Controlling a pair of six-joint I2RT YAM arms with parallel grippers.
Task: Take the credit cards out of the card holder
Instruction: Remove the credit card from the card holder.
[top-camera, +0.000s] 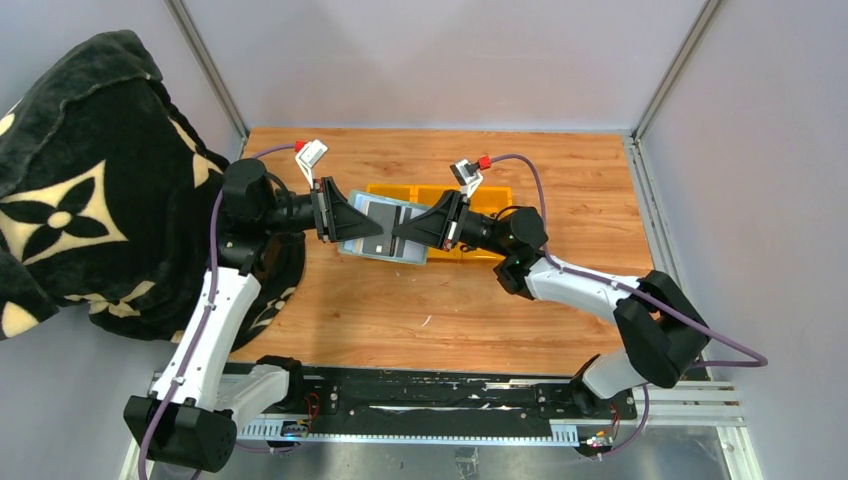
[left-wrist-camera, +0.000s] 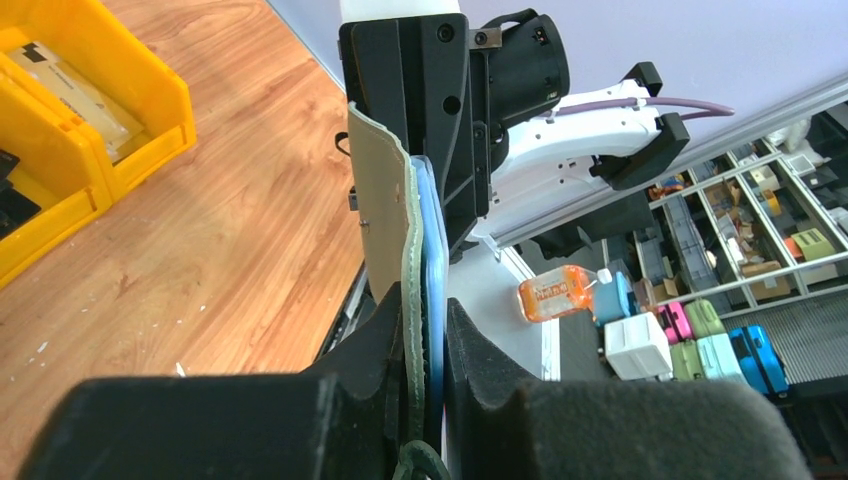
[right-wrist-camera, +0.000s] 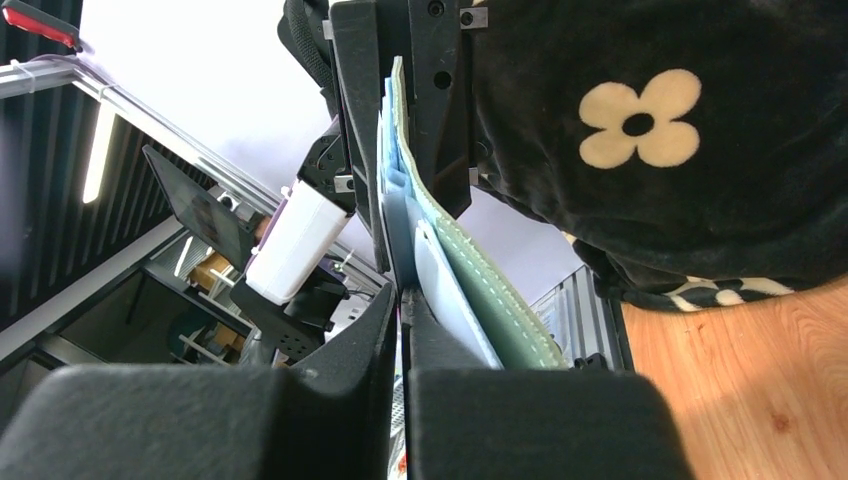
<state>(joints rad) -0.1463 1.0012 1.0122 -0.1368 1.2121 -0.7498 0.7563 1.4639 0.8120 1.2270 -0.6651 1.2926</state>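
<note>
Left tool (top-camera: 378, 236) on crosswise card holder (top-camera: 372, 212)

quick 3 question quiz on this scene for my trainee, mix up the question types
1. Where is the card holder? A flat on the table; B up off the table, between the left gripper and the right gripper; C under a blanket.
2. True or false: the yellow tray is completely empty.
3. Fill in: the left gripper is shut on the ____.
Key: 1 B. 2 false, a tan card lies in the yellow tray. 3 card holder.
</note>
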